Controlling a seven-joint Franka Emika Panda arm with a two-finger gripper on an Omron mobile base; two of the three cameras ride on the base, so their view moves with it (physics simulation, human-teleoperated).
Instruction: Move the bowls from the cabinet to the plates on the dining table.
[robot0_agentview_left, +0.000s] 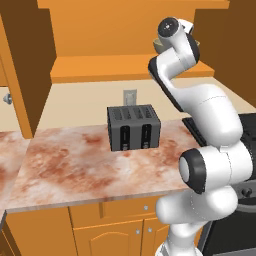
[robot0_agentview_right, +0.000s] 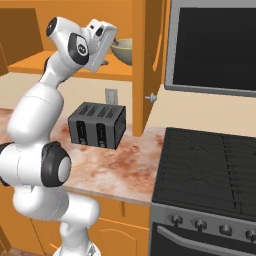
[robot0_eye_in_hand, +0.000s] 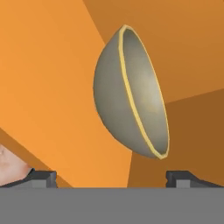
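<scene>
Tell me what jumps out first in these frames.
The white arm, reared up high with its open gripper aimed into the orange cabinet, just short of an olive-grey bowl with a yellowish rim. Below it, a black toaster sits on the marbled counter, left of the dark stove.

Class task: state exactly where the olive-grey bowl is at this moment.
The bowl sits on the shelf of the open cabinet, above the toaster, just ahead of the open gripper.
</scene>
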